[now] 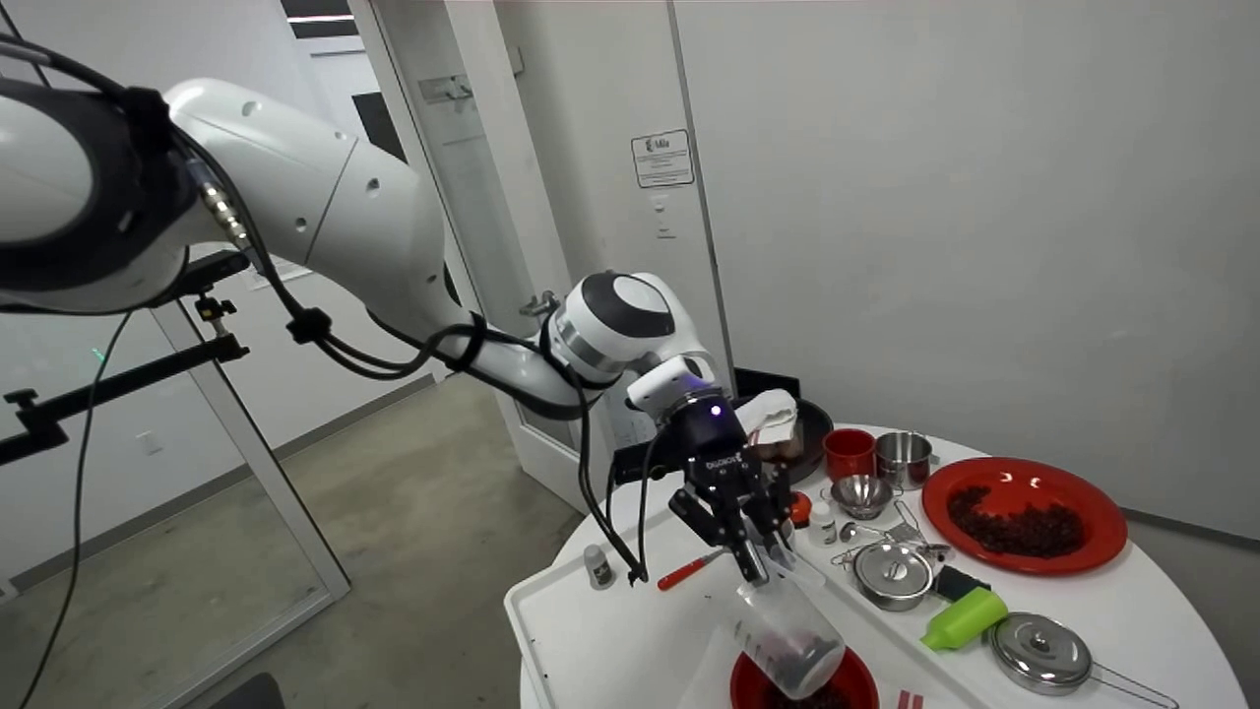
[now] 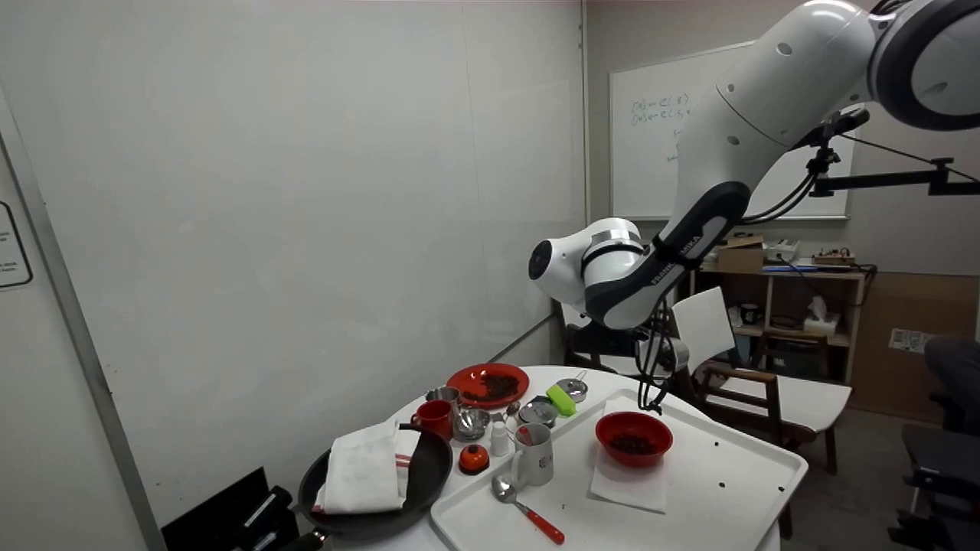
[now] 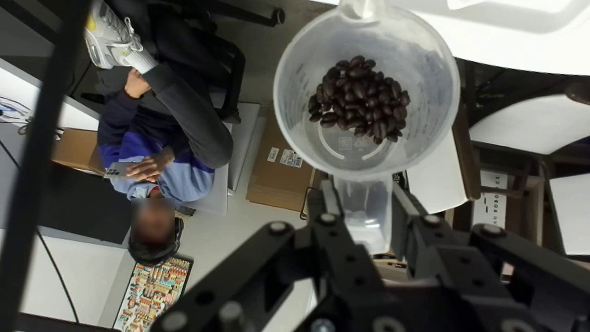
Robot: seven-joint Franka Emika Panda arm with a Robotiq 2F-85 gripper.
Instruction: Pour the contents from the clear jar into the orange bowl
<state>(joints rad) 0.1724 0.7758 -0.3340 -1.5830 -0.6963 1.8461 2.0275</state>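
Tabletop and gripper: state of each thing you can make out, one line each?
Clear jar: tilted, uncovered, dark beans inside
Gripper: shut on the jar's handle
Orange bowl: upright, dark pieces inside
Spoon: lying on the tray
White mug: upright
Red mug: upright
Metal cup: upright
Red dish: part-covered by a dark heap
Small metal pot: covered
Long-handled metal pan: covered
Frying pan: folded cloth in it

Both exterior views: set back, looking down on table [image 1: 1132,611], sharing tray [image 2: 727,459]. In an exterior view I face the door [image 1: 504,128]; in an exterior view, whiteboard [image 2: 647,153]. Wrist view: close, looking into the clear jar [image 3: 354,157].
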